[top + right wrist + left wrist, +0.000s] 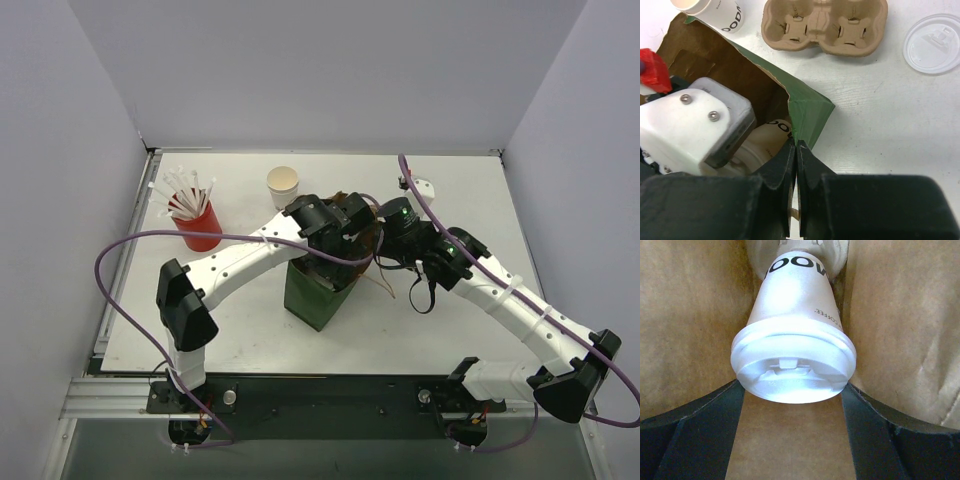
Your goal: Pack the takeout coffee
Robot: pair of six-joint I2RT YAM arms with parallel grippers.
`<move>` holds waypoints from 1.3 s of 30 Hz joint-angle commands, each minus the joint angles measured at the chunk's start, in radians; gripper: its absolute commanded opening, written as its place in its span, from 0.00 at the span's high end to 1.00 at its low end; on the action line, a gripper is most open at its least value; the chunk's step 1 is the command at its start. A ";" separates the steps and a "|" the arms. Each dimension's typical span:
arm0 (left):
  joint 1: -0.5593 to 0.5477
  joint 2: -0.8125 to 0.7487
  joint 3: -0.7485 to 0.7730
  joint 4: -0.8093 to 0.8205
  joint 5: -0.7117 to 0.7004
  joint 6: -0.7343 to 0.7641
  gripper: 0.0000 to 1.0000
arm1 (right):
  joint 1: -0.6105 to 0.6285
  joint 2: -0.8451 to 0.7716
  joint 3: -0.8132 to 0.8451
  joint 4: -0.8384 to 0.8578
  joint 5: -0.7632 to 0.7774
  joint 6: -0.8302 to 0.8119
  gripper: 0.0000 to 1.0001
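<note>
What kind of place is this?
Likely a robot lab cell, not a cafe: bare walls enclose the table, left arm and right arm bolted at its edge, paper bag as prop.

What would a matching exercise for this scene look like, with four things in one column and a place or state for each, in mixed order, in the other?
Things:
1. lidded cup
2. paper bag
3. red cup
4. loose lid

Places or states:
a. holds white straws
b. lies flat on the table
c. is down inside the bag
d. green outside, brown inside

Pairs: 1-c, 2-d, 3-a, 4-b
</note>
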 commanded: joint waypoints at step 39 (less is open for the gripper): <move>-0.003 -0.238 0.266 -0.011 -0.027 -0.004 0.69 | 0.041 0.037 0.081 -0.104 0.096 -0.041 1.00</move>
